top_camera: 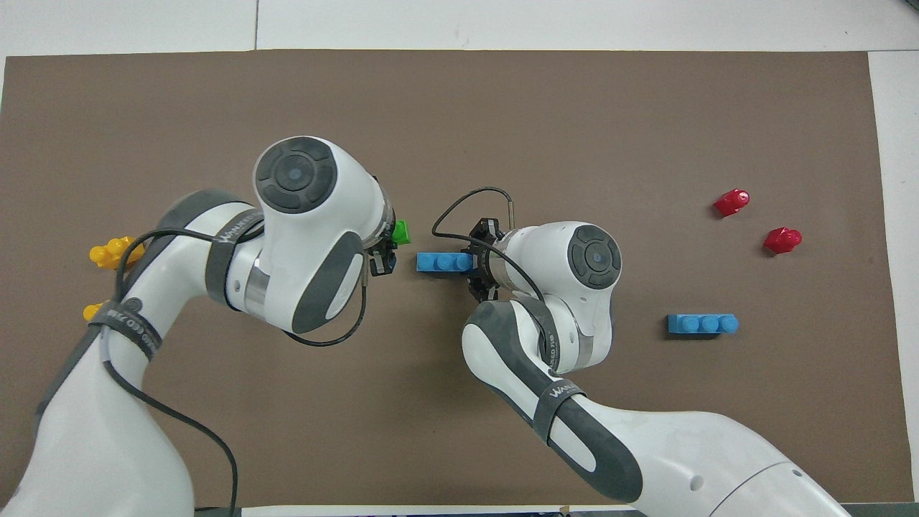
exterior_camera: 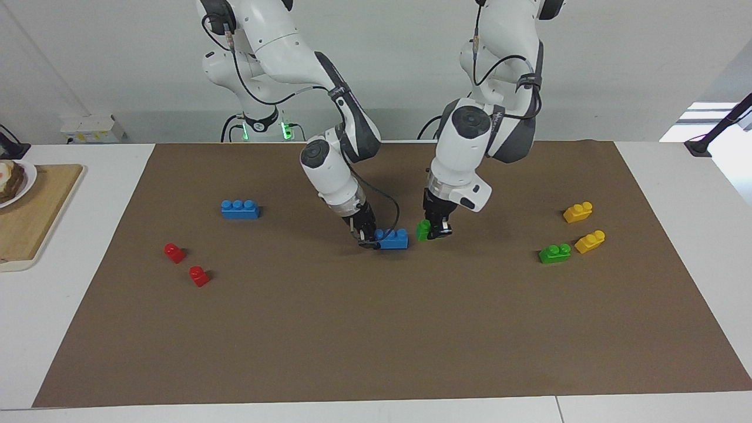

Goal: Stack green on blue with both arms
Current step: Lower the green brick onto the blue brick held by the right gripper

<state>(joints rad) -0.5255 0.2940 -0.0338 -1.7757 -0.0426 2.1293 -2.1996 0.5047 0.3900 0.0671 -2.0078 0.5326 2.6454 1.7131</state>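
Observation:
A blue three-stud brick [exterior_camera: 393, 238] [top_camera: 443, 262] lies on the brown mat near its middle. My right gripper [exterior_camera: 369, 239] [top_camera: 475, 263] is shut on the end of it that points to the right arm's end of the table. My left gripper [exterior_camera: 436, 231] is shut on a small green brick [exterior_camera: 423, 230] [top_camera: 402, 232]. It holds that brick well above the mat, close beside the blue brick's free end and apart from it. In the overhead view the left wrist hides most of that gripper.
A second green brick [exterior_camera: 554, 253] and two yellow bricks [exterior_camera: 577, 211] [exterior_camera: 590, 241] lie toward the left arm's end. A second blue brick [exterior_camera: 239, 208] and two red bricks [exterior_camera: 174, 252] [exterior_camera: 199, 275] lie toward the right arm's end. A wooden board [exterior_camera: 29, 217] sits off the mat.

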